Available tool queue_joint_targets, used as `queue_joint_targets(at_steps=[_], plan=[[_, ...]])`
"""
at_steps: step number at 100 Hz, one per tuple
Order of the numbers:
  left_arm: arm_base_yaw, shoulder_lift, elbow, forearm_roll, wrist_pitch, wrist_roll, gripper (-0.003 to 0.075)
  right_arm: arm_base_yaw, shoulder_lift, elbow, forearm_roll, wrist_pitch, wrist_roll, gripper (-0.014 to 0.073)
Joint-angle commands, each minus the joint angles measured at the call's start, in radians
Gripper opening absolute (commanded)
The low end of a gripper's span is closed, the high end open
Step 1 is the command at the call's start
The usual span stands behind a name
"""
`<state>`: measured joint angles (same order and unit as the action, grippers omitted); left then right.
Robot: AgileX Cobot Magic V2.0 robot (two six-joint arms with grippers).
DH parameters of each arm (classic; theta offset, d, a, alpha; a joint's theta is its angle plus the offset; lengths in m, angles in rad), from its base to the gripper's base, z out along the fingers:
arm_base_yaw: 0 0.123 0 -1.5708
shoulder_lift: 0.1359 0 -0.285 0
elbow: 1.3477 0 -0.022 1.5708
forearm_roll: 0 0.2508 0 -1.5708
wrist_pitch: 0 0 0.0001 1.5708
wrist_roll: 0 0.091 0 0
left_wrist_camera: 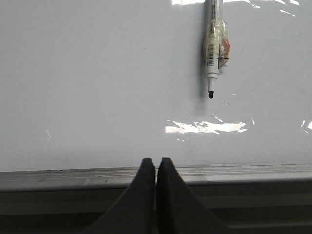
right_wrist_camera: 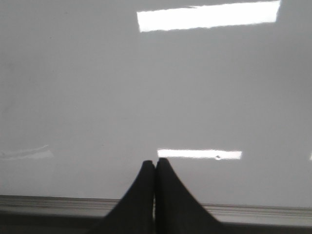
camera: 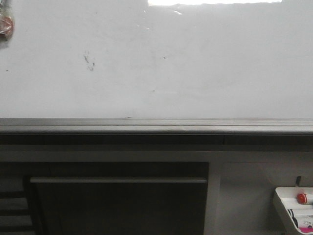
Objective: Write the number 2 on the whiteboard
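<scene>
The whiteboard [camera: 195, 63] fills the upper half of the front view, glossy white above its grey metal bottom rail [camera: 156, 125]. No number 2 shows on it; only a small faint dark smudge [camera: 89, 61] and specks. In the left wrist view a marker [left_wrist_camera: 213, 53] hangs on the whiteboard [left_wrist_camera: 97, 87], black tip pointing toward the rail. My left gripper [left_wrist_camera: 156, 163] is shut and holds nothing, some way from the marker's tip. My right gripper [right_wrist_camera: 155, 165] is shut and empty in front of bare whiteboard [right_wrist_camera: 156, 87]. Neither arm appears in the front view.
A small white tray [camera: 286, 205] with a red-capped item [camera: 301, 198] sits at the lower right of the front view. A dark cabinet panel [camera: 120, 205] lies under the rail. A reddish object [camera: 6, 25] is stuck at the board's upper left edge.
</scene>
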<state>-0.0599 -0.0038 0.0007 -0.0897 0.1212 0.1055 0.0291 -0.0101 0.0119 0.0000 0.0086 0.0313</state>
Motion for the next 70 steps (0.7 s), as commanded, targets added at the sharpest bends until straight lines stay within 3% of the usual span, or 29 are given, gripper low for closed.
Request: queue_joint_targets(at_steps=[1,70], plan=[[-0.004,-0.028,0.033,-0.003,-0.077,-0.01,-0.0018,-0.007,-0.017,0.029,-0.012,-0.074,-0.003,-0.0072],[-0.004,-0.028,0.033,-0.003,-0.086,-0.01,-0.0018,-0.007,-0.017,0.029,-0.012,-0.074,-0.003,-0.0072]])
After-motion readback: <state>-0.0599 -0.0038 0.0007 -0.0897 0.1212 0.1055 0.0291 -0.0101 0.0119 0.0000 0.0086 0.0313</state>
